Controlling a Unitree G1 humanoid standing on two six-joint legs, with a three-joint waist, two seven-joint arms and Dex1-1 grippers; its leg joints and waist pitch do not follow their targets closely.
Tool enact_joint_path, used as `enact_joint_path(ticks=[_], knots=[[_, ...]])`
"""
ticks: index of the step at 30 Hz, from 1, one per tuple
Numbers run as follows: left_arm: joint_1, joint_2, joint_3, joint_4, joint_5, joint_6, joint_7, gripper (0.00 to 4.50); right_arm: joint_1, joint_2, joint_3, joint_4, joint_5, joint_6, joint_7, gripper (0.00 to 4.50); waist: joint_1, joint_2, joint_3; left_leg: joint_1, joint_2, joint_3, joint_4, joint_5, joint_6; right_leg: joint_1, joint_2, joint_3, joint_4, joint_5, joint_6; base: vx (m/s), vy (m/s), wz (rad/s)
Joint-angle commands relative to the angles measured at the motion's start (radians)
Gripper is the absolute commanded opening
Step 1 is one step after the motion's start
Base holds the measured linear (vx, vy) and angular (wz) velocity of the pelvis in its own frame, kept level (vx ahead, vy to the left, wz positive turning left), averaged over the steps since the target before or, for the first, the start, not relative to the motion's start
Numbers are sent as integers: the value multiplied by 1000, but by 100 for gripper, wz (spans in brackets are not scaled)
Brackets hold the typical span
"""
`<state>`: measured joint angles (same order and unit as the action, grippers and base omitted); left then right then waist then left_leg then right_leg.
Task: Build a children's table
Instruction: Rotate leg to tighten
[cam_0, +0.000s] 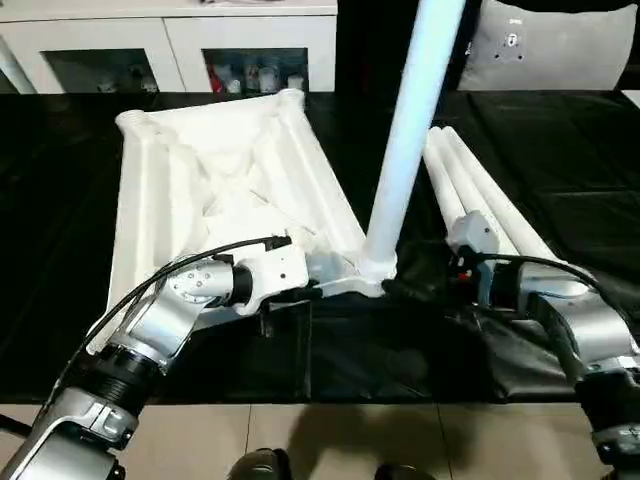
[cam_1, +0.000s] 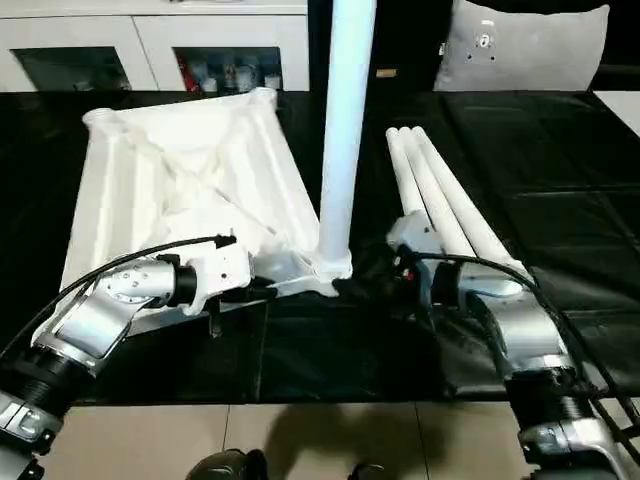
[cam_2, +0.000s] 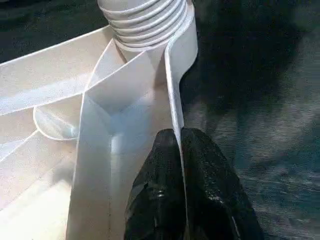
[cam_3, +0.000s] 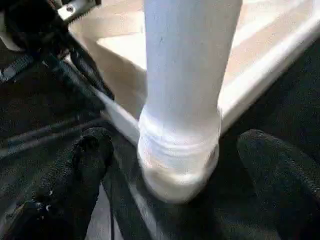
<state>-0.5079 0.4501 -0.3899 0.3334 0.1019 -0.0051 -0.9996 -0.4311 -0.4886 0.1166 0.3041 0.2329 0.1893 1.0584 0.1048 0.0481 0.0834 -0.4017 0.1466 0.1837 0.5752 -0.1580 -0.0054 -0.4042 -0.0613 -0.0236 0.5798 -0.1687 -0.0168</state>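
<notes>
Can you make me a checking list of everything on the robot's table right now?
Surface: big black-covered table.
Job's things: white tabletop lies upside down, ribs up; one leg stands upright in its near corner socket; three spare legs lie side by side to the right.
Clutter: nothing seen.
Tools: left tool is shut on the tabletop's rim near the socket; right tool is open, fingers either side of the leg's base, not touching.
Cables: black cables run along both arms.
Surroundings: white cabinet and grey cushion behind; tiled floor in front.
</notes>
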Motion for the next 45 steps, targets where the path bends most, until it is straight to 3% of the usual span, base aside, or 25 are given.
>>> enact_joint_path(ticks=[1,3,7,11,14,15,19,21,28,32,35,36,38,39,42,45], knots=[[12,7,-56,-3,21,-44,-58,0,-25,8,9,34,-15,-23,11,447,-2,-8,-76,36,85,-29,-62,-222,69,37,-85,31,-53,-178,-237,0,0,0],[13,11,-60,-4,25,-52,-63,0,-32,12,13,45,-18,-28,14,447,4,-7,-76,38,86,-28,-61,-223,63,35,-85,32,-53,-179,-236,0,0,0],[11,24,-69,-2,37,-66,-80,0,-54,27,34,80,-32,-49,32,411,6,-13,-80,36,86,-28,-60,-218,63,38,-87,30,-48,-172,-236,0,0,0],[8,27,-69,8,37,-81,-83,0,-64,31,55,110,-46,-66,44,367,6,-12,-80,34,84,-27,-57,-216,61,38,-88,30,-47,-175,-239,0,0,0],[8,27,-69,10,38,-84,-85,0,-66,32,56,115,-45,-68,48,360,7,-12,-81,34,85,-28,-57,-222,59,38,-89,30,-48,-195,-233,0,0,0],[8,27,-69,13,38,-88,-85,0,-65,33,58,119,-47,-70,56,332,8,-11,-83,34,85,-28,-56,-222,57,39,-89,29,-47,-195,-232,0,0,0],[8,27,-70,17,38,-93,-88,0,-64,35,57,130,-45,-76,61,316,7,-11,-84,33,85,-28,-55,-225,55,39,-88,29,-45,-191,-235,0,0,0],[6,26,-69,20,37,-94,-89,0,-64,37,55,133,-41,-75,63,287,7,-11,-83,33,84,-28,-55,-245,48,38,-88,29,-47,-225,-232,0,0,0],[14,13,-48,10,2,-60,-94,0,-43,49,55,122,-23,-50,85,271,6,-9,-80,36,85,-30,-58,-293,22,33,-88,30,-50,-284,-219,0,0,0],[61,-31,5,-76,-43,100,-12,0,-5,123,65,93,-24,36,-23,271,2,-8,-77,33,86,-32,-61,-277,26,33,-87,29,-45,-241,-232,0,0,0],[85,-58,22,-133,-52,175,36,0,-14,182,51,106,-26,76,-116,270,-8,-8,-71,35,83,-34,-64,-324,12,29,-89,30,-54,-321,-218,0,0,0],[95,-71,30,-158,-55,209,58,0,-19,207,43,112,-23,92,-152,270,-23,-8,-67,31,80,-40,-69,-364,-9,34,-91,28,-58,-403,-195,0,0,0],[112,-123,53,-228,-63,325,129,0,-47,275,20,151,-19,128,-250,270,-40,-9,-61,31,78,-45,-72,-409,-31,30,-91,24,-63,-468,-180,0,0,0],[117,-162,64,-261,-49,379,186,0,-70,312,8,184,-23,137,-308,269,-46,-11,-56,38,76,-46,-71,-445,-40,22,-93,20,-72,-520,-160,0,0,0],[126,-251,69,-339,-6,500,296,0,-124,390,-20,268,-41,157,-434,266,-68,-11,-53,38,74,-54,-69,-482,-46,21,-99,11,-84,-598,-127,0,0,0],[126,-303,59,-368,29,553,359,0,-153,423,-34,325,-69,161,-529,265,-74,-14,-51,37,71,-55,-70,-499,-40,15,-96,8,-94,-620,-100,0,0,0]])
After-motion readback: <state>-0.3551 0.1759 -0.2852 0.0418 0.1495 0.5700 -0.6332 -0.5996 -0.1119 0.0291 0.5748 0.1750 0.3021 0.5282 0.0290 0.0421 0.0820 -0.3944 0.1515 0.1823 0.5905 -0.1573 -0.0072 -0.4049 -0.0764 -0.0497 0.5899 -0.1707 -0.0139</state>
